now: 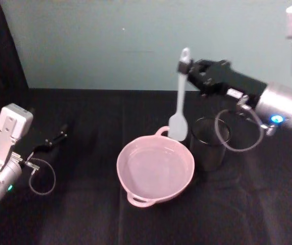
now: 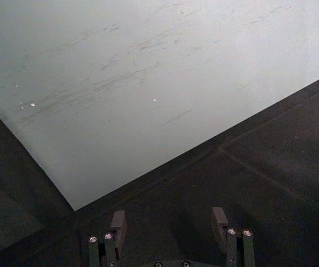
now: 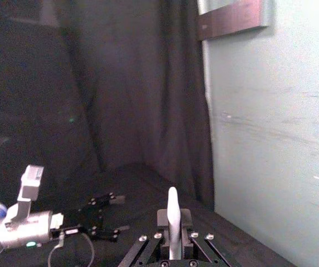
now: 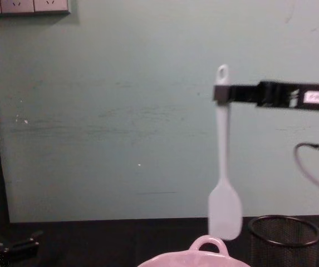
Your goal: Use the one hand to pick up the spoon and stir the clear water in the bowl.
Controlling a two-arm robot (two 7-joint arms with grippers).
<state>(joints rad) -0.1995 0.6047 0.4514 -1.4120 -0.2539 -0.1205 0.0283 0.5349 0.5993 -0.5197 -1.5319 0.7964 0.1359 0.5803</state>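
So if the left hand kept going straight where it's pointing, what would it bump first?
Probably the pale green wall. The left gripper, jaws open, aims at it over the black table, and nothing stands between them. Depth is hard to judge.

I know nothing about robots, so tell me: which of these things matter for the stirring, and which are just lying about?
In use: right end effector, the spoon it holds, pink bowl.
Lying about: black mesh cup, parked left end effector, open.
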